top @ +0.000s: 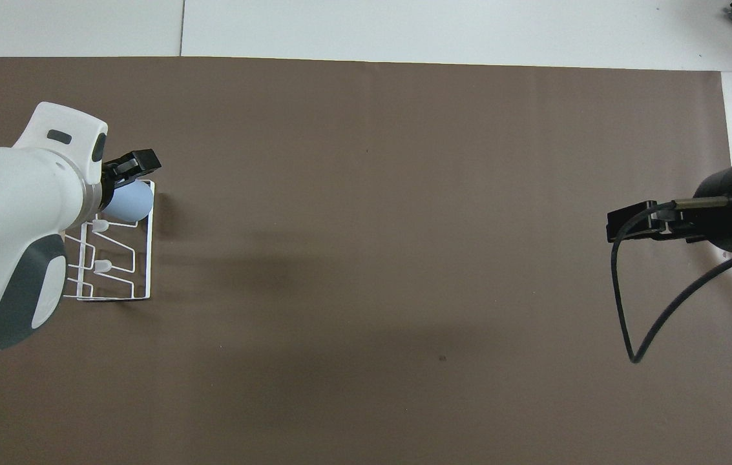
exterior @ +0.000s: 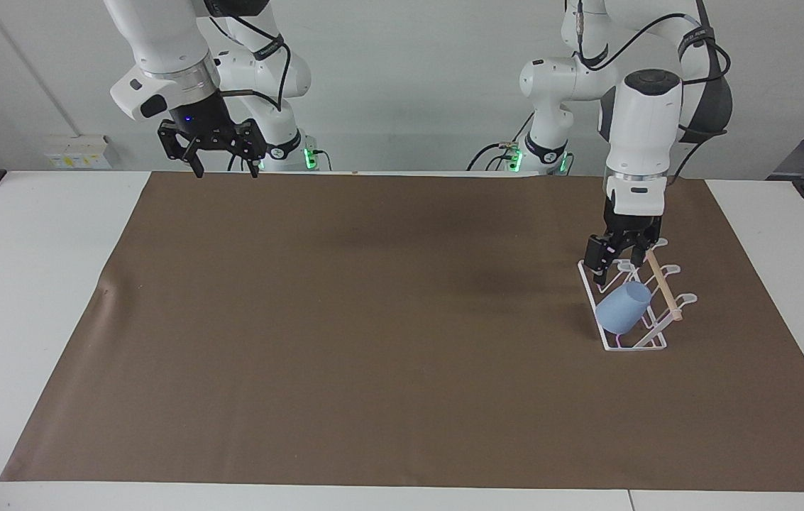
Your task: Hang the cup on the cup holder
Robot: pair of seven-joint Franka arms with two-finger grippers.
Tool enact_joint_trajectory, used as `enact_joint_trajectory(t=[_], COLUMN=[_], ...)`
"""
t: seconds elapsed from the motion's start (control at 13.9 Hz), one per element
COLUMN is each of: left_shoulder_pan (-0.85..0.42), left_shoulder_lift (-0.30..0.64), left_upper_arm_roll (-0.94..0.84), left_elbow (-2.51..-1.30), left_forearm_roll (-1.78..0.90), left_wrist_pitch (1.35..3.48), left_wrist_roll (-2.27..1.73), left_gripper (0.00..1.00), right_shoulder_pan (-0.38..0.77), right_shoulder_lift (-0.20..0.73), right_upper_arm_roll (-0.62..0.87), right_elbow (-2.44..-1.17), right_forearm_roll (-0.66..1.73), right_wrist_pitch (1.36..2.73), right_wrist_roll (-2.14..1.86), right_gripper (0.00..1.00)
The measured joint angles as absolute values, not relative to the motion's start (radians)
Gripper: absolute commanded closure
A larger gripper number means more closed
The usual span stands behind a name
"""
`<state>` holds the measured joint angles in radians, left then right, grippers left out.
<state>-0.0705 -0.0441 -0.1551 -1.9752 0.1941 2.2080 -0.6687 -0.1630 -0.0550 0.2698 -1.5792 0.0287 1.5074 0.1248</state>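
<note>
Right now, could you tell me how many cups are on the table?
1. The cup rests tilted on the cup holder, at the end farthest from the robots, toward the left arm's end of the table. The left gripper is over the holder, open. No other cup shows.

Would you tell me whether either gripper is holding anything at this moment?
Nothing is held. The left gripper is open above the cup, which rests on the cup holder; the right gripper waits open.
</note>
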Motion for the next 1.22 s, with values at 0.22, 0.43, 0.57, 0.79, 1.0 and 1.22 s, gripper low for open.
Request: enact_joint_trajectory(t=[0.22,0.43,0.57,0.79,1.0,1.22], left_shoulder_pan=[-0.072,-0.071,-0.069,-0.032,0.014,0.024], left_shoulder_lift=[-0.049,-0.051,-0.052,-0.052,-0.050,-0.043], left_upper_arm_roll=[-0.152,-0.147,-0.139,-0.128,-0.124,-0.124], left_elbow=[-1.878,-1.820,-1.785,-1.711,-1.674,-1.674], left_forearm_roll=[0.153,0.147,0.126,0.083,0.067,0.037], left_wrist_pitch=[2.010,1.867,1.781,1.645,1.600,1.596], left_wrist_roll=[-0.463,-0.292,-0.213,-0.068,-0.013,-0.011], left_gripper=[0.00,0.00,0.00,0.00,0.00,0.00], right_shoulder_pan=[-0.166,-0.184,-0.192,-0.193,-0.193,-0.194], right_shoulder_lift=[-0.055,-0.055,-0.055,-0.055,-0.055,-0.055], right_upper_arm_roll=[0.268,0.265,0.265,0.265,0.265,0.265], right_elbow=[-1.579,-1.579,-1.579,-1.579,-1.579,-1.580], right_forearm_roll=[0.029,0.029,0.029,0.029,0.029,0.028], right_wrist_pitch=[1.507,1.507,1.507,1.507,1.528,1.576], right_wrist_roll=[0.071,-0.002,-0.033,-0.043,-0.043,-0.043], right_gripper=[0.00,0.00,0.00,0.00,0.00,0.00])
